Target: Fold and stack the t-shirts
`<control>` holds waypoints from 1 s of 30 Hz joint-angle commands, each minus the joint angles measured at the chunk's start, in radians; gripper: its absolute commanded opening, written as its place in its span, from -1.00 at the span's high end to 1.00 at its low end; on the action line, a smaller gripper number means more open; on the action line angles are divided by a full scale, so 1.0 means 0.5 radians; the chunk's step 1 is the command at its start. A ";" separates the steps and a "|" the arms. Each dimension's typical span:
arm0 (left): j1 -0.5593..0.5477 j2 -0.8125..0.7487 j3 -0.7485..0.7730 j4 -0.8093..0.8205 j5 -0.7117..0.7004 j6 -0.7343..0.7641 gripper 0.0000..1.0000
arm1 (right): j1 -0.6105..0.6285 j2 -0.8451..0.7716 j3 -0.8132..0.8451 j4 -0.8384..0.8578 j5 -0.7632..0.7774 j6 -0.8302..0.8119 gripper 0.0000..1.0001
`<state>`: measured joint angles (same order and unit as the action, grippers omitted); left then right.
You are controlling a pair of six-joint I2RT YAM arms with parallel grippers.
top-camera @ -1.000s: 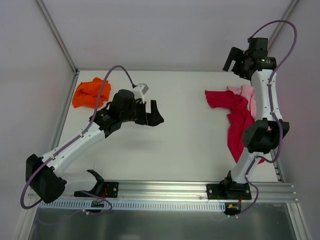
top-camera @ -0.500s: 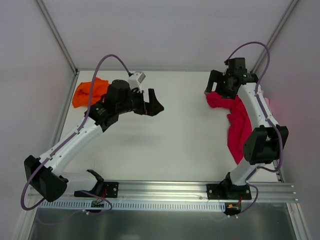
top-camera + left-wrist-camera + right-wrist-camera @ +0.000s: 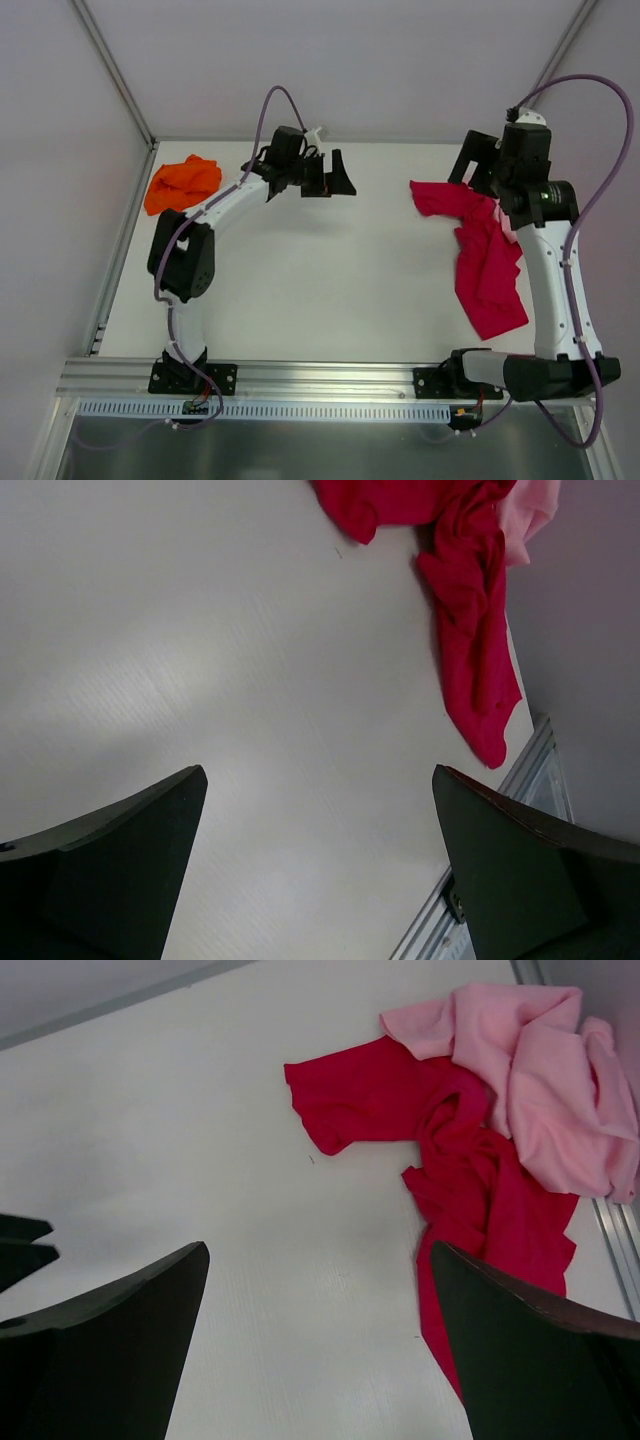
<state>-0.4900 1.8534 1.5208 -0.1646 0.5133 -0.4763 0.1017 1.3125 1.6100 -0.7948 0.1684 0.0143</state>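
Note:
A crumpled bright orange t-shirt (image 3: 182,183) lies at the table's back left. On the right, a crimson red t-shirt (image 3: 482,255) sprawls in a long heap. A pale pink t-shirt (image 3: 540,1080) is bunched against its far side and is mostly hidden behind my right arm in the top view. My left gripper (image 3: 335,182) hangs open over the back middle of the table, pointing toward the red t-shirt (image 3: 470,610), with nothing between its fingers. My right gripper (image 3: 473,170) is open and empty above the red shirt's far left corner (image 3: 350,1100).
A metal rail (image 3: 330,380) runs along the near edge where both arm bases are bolted. White walls close in the table at the back and the sides. The table's right edge strip (image 3: 620,1240) lies right beside the shirts.
My left arm has swung from the left centre out to the back middle of the table. My right gripper dipped toward the red shirt's corner and has shifted back right. The shirts have not moved.

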 commanded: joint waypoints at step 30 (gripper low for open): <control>0.234 -1.310 -0.750 0.007 -0.054 0.044 -0.97 | -0.166 0.544 -0.713 0.062 0.255 0.254 -0.99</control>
<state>-0.3676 1.2552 1.1561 -0.1307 0.5133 -0.4824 0.0410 1.5532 1.2324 -0.7898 0.2584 0.1085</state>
